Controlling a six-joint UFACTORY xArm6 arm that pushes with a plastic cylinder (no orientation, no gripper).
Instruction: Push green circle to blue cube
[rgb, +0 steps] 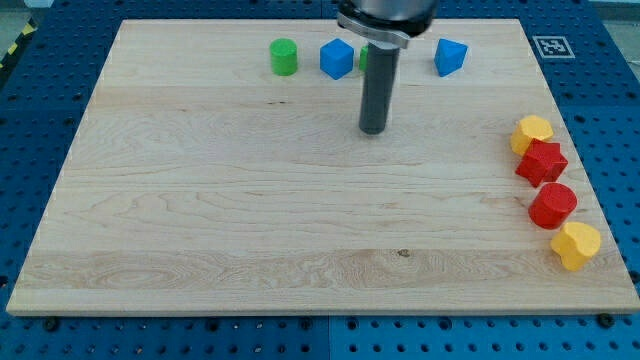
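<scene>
My tip (373, 129) sits on the wood board (200, 220), just below the row of blocks near the view's top edge. It's only a plain rod w/ no hand, so nothing is grabbed or held; it touches no block. The green circle (284, 57) stands up top, left of center, w/ a small gap btwn it & the blue cube (337, 59) on its right. Another green block (365, 58) peeks out right beside the cube, but the rod hides most of it, so can't tell its shape. A 2nd blue block (451, 57) sits further right, apart from the rest; shape looks odd, hard to name. All 4 are close to the top edge. By the view's right edge, 4 blocks run in a line going down: a yellow one (532, 132), a red star-ish one (541, 162), a red round one (553, 205), a yellow one (575, 244). Neighbors there look like they touch. The middle, left & bottom of the board are wide open.
</scene>
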